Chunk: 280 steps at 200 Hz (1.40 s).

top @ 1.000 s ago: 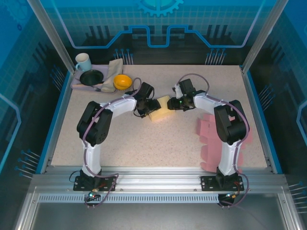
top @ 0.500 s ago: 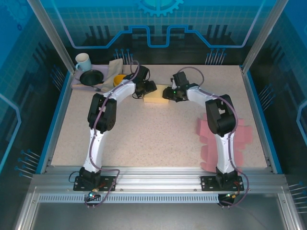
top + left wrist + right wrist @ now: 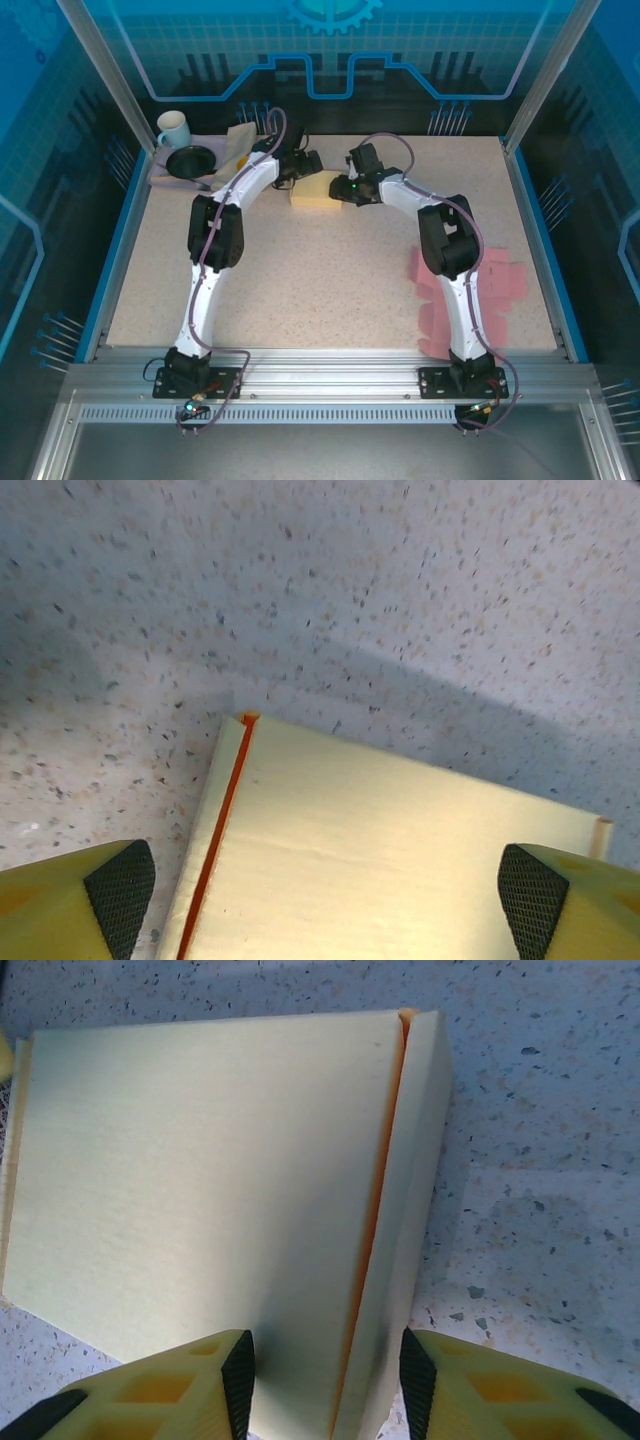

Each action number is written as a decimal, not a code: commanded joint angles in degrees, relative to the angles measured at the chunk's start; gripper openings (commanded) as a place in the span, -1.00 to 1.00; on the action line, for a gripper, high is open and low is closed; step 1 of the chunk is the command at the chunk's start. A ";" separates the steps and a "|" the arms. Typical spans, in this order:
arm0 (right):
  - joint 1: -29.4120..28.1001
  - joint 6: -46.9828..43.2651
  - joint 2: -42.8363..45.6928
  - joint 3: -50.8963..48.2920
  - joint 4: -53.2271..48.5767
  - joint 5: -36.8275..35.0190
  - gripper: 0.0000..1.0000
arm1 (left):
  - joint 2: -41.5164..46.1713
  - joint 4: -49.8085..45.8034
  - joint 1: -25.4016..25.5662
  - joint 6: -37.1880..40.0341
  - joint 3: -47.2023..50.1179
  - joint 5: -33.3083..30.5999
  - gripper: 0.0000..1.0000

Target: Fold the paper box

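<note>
The pale yellow paper box (image 3: 314,189) lies folded shut, with an orange seam, on the speckled table near the far middle. My left gripper (image 3: 302,170) is at its far left end. In the left wrist view the box (image 3: 390,850) lies between the wide-apart fingers of that gripper (image 3: 325,890), which is open and does not press on it. My right gripper (image 3: 346,190) meets the box's right end. In the right wrist view this gripper (image 3: 322,1375) is part open astride the box's seamed edge, one pad over its top face, the other beside the side wall.
A flat pink paper sheet (image 3: 500,285) lies at the right under the right arm. A tray (image 3: 160,176) at the far left corner holds a mug (image 3: 172,128), a black bowl (image 3: 190,160) and a cloth (image 3: 238,140).
Both arms have moved the box away from the bases toward the far edge, turning it roughly level. The left gripper has opened wider and let go of it.
</note>
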State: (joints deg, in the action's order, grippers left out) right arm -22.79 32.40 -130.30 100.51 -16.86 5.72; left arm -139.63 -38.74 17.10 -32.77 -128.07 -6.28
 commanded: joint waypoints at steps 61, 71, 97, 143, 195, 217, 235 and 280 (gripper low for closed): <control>2.62 -1.23 29.60 -18.59 -11.25 -13.47 -0.02 | 18.64 -3.07 0.54 1.33 8.74 -1.09 0.87; 3.41 -1.34 33.93 -22.23 -13.28 -15.25 -0.01 | 22.86 -1.77 1.34 1.49 13.76 -0.10 0.87; 5.50 -3.03 41.00 -29.30 -20.54 -20.14 0.00 | 33.11 3.87 4.96 1.71 28.71 2.97 0.87; 5.11 -4.72 40.24 -37.30 -22.88 -25.26 -0.03 | 44.44 11.37 10.93 0.91 47.87 4.62 0.86; 0.16 -3.32 32.98 -39.66 -21.06 -34.51 -0.14 | 53.51 13.67 12.45 0.26 60.84 6.87 0.86; -1.44 -2.82 30.99 -39.43 -21.41 -36.42 -0.48 | 56.54 13.43 12.48 0.28 64.18 6.07 0.86; -1.93 -2.31 30.92 -39.60 -21.55 -37.01 -0.60 | 57.75 13.17 12.48 0.32 65.46 5.69 0.87; -3.15 -2.68 34.09 -39.76 -21.83 -40.40 -1.00 | 58.94 12.98 12.34 0.38 65.78 4.35 0.87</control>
State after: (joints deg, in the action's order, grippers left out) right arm -24.47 29.61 -99.02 61.06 -37.69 -31.07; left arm -82.32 -26.48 29.28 -32.62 -62.61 -1.08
